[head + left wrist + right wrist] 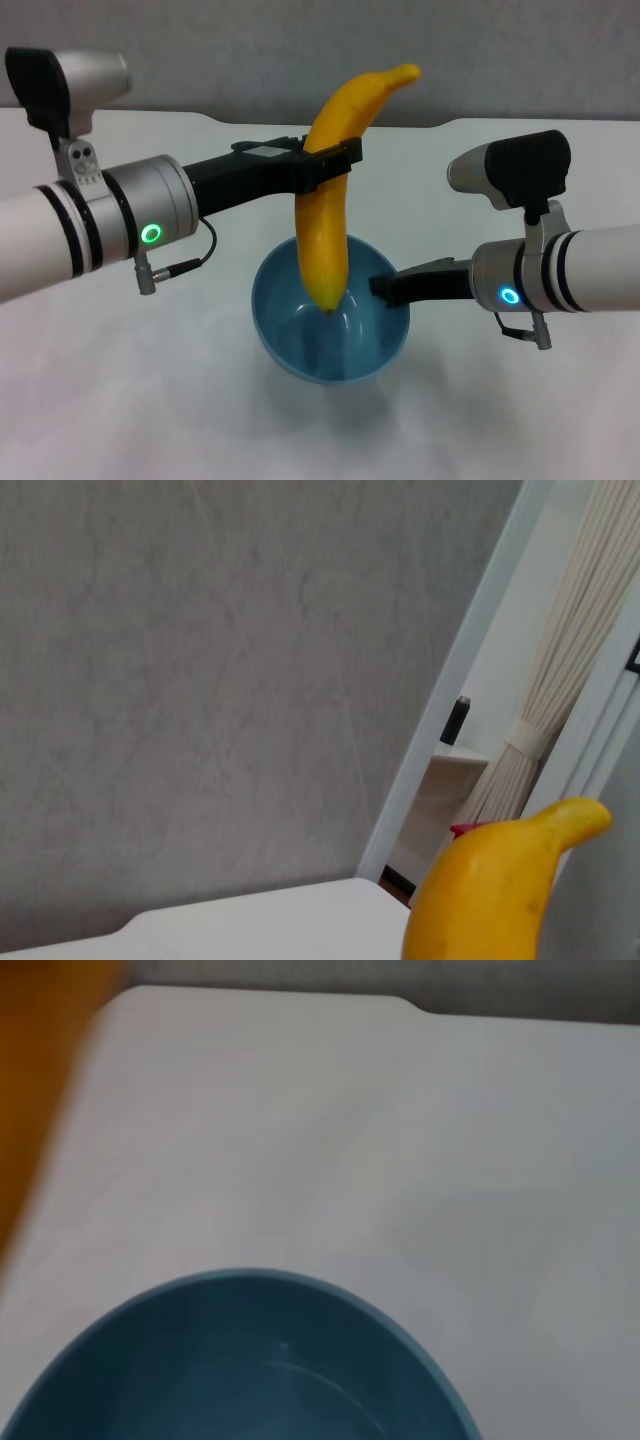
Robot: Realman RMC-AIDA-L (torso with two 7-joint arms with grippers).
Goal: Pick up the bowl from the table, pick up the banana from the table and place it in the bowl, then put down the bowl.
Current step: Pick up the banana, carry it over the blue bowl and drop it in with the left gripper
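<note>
Head view: left tool (pixel 325 165) holds banana (pixel 330 200) upright

The upper end of the banana (pixel 500 895) with its stem tip rises in one corner. Behind it a strip of the white surface (pixel 250 912) meets a grey wall (pixel 200 680), beside a tied curtain (pixel 560 680).

One banana (pixel 326 190) up there — one only, its stem tip toward one o'clock. One bowl (pixel 300 345) beneath it, light blue. One table (pixel 120 400) under the lot. Two grippers in play — the left gripper (pixel 325 165) at nine o'clock of the banana, the right gripper (pixel 385 288) at three o'clock of the bowl.
</note>
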